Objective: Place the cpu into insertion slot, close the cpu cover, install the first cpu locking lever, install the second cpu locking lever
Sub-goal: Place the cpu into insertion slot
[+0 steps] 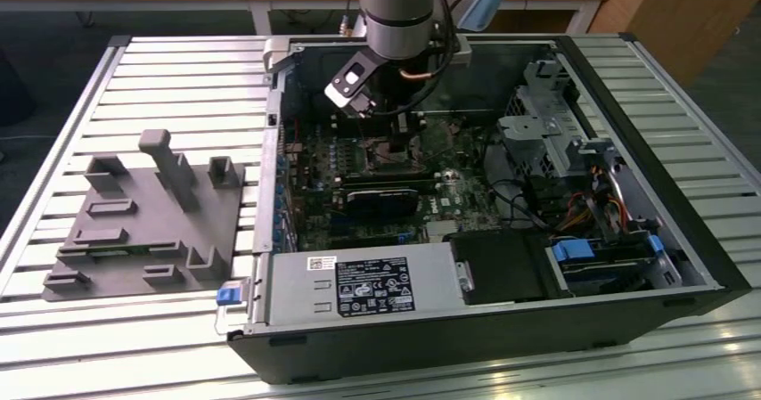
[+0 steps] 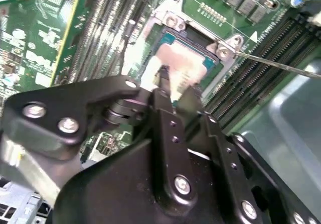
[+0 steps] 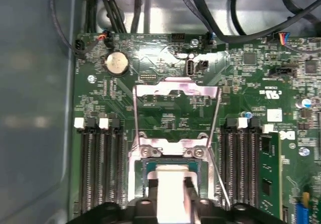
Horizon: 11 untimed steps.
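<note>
Grey moulded fixture block point(image 1: 143, 226) on the exterior view's left, open black computer case point(image 1: 618, 88) to its right, black gripper point(image 3: 171, 186) inside it part-open just above the small square grey-topped cpu point(image 3: 172, 176), chip down in the silver-rimmed square insertion slot point(image 3: 134, 176), thin silver cpu cover point(image 3: 175, 91) flipped open beside the slot.

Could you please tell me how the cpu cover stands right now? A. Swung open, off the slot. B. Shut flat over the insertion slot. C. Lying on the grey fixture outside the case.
A: in the first wrist view the cpu cover is swung up off the insertion slot, leaving the cpu uncovered.
</note>
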{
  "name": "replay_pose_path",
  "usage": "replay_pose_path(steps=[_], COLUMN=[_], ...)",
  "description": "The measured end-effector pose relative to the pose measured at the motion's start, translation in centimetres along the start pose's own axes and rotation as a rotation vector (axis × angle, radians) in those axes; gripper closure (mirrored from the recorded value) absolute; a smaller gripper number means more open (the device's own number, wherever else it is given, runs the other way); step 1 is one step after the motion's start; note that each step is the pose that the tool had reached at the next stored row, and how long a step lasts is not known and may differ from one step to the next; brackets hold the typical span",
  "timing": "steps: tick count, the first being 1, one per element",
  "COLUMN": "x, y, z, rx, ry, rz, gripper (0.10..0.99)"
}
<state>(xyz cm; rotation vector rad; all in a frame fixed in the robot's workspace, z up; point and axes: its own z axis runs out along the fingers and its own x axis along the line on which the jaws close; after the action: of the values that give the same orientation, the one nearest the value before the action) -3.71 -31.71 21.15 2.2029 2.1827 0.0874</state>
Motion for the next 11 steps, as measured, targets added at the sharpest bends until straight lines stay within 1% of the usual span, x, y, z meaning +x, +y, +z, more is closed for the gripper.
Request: replay_pose_path(steps=[1,2,3,5,6,11], x=[0.0,0.0,0.0,0.0,0.0,0.0], y=[0.0,0.0,0.01,0.02,0.04,0.06], z=[-0.03,-0.03,-0.06,-0.17,-0.23,-0.35], rx=[0.0,0.001,0.001,0.003,0.004,0.008], ry=[0.0053,0.0065,0.0065,0.0063,0.0064,0.0067], rz=[0.0,0.001,0.001,0.001,0.001,0.001], gripper=[0.773,0.831,0.831,0.949,0.98,0.98])
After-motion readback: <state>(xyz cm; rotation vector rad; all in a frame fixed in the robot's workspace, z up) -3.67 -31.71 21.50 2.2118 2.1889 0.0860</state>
